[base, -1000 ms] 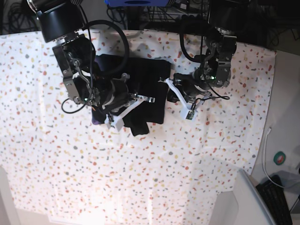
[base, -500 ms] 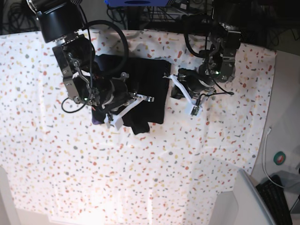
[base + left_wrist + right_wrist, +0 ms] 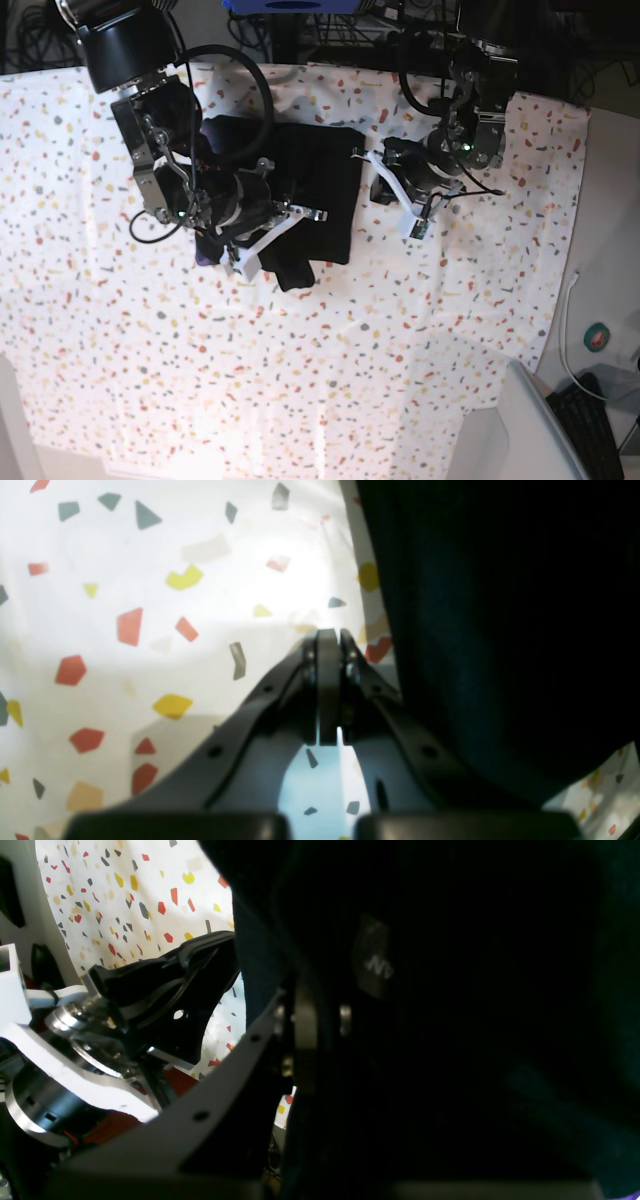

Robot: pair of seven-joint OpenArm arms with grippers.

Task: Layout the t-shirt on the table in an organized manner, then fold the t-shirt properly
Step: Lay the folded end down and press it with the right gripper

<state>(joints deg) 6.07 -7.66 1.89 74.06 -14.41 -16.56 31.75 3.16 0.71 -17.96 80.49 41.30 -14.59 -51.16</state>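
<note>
Base view: the t-shirt (image 3: 315, 190) sits as a compact dark bundle on the far-middle of the table (image 3: 330, 380) — already doubled up, w/ one loose flap poking out at its near edge. Looks like mid-fold, not the spread-out stage.

Right gripper (image 3: 320, 1015) is the busy one. Wrist cam shows its jaws pinched nearly together w/ black fabric between them, cloth draped over most of the lens and the small neck label (image 3: 372, 962) just above the pinch. From the base cam that arm is over the bundle's left portion. My read: it's gripping a layer so it can carry that edge across or drag the bundle square — a pinch on cloth is the only way to move a floppy layer w/o bunching it.

Left gripper (image 3: 327, 680) — jaws pressed fully together, nothing between them, only speckled tabletop beyond the tips. The shirt's edge lies just beside it, to one side of the wrist view, not touching the tips as far as I can see. It's parked off the shirt's right edge, prob. to keep clear while the other arm works, or waiting to pin that side.

Risk as I judge it: that stray flap near the front could get folded under crooked.
</note>
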